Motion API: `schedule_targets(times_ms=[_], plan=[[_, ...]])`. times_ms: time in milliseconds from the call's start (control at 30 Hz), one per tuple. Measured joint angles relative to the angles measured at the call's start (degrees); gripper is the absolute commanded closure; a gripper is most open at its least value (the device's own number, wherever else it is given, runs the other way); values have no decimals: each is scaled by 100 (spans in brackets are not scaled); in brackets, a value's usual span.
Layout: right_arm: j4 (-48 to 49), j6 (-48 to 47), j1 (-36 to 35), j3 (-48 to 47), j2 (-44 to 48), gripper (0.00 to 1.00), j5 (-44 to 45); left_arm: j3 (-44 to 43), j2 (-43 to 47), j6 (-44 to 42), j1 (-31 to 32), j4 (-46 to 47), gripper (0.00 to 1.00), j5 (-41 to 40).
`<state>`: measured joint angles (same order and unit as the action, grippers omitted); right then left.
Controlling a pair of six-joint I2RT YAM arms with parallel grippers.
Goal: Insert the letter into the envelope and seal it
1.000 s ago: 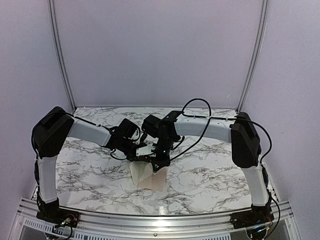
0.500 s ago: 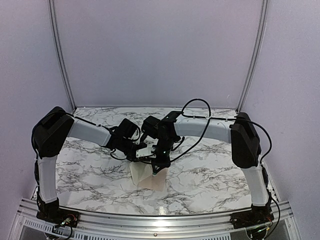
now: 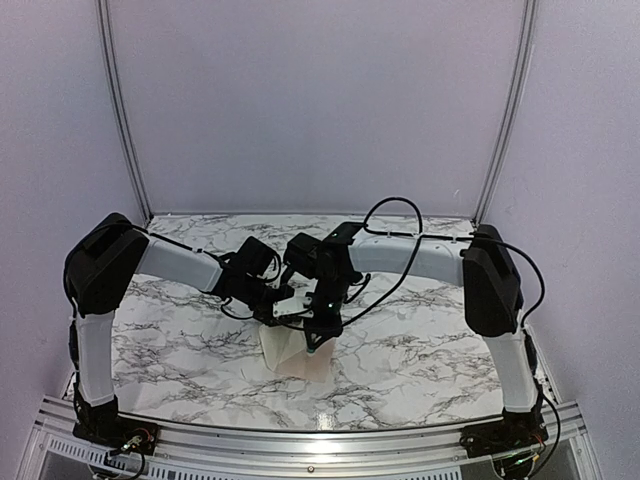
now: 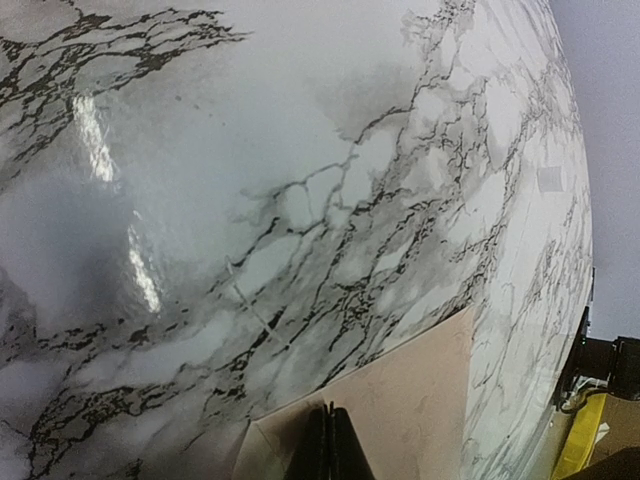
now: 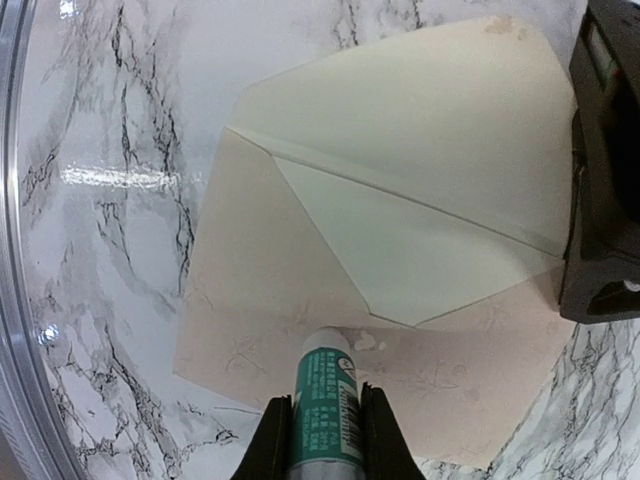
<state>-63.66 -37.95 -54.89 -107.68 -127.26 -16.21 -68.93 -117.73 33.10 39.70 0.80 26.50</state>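
Top: envelope (image 3: 295, 354) lies mid-tabletop (image 3: 430, 340).
Left wrist: left pincer (image 4: 328, 445) pressed together at the envelope's edge.
Right wrist: right pincer (image 5: 322, 425) pinching glue stick (image 5: 325, 400), tip near flap (image 5: 420, 240).
Handling: light, floppy, slippery; likely best pinned by a corner.

— How do the arms sit?
— The left arm (image 3: 180, 262) and right arm (image 3: 420, 258) both reach inward, elbows out, wrists tipped down and nearly meeting.
— And the claws?
— The left claw (image 4: 326, 445) has its fingers pressed together. The right claw (image 5: 323, 402) is clamped on a green tube (image 5: 322, 375).
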Motion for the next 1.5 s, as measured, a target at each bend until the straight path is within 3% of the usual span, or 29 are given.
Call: schedule_targets(times_ms=[467,800,1033,1200,1500], plan=[[107,223,321,-138,839,100,243,-55,-31,-166,0,-9,100,-2],[177,313,1464,-114,1681,100,37,-337,490,-334,-2,-146,70,-219],[621,695,2494,66,2411,99,-916,-354,1998,-503,79,686,53,-647],[1169,1071,2896,638,2892,97,-1923,348,2973,-671,660,1976,35,-1469],[2236,1893,2953,1648,3414,91,-3923,1023,2876,-863,1523,3567,30,-2267]])
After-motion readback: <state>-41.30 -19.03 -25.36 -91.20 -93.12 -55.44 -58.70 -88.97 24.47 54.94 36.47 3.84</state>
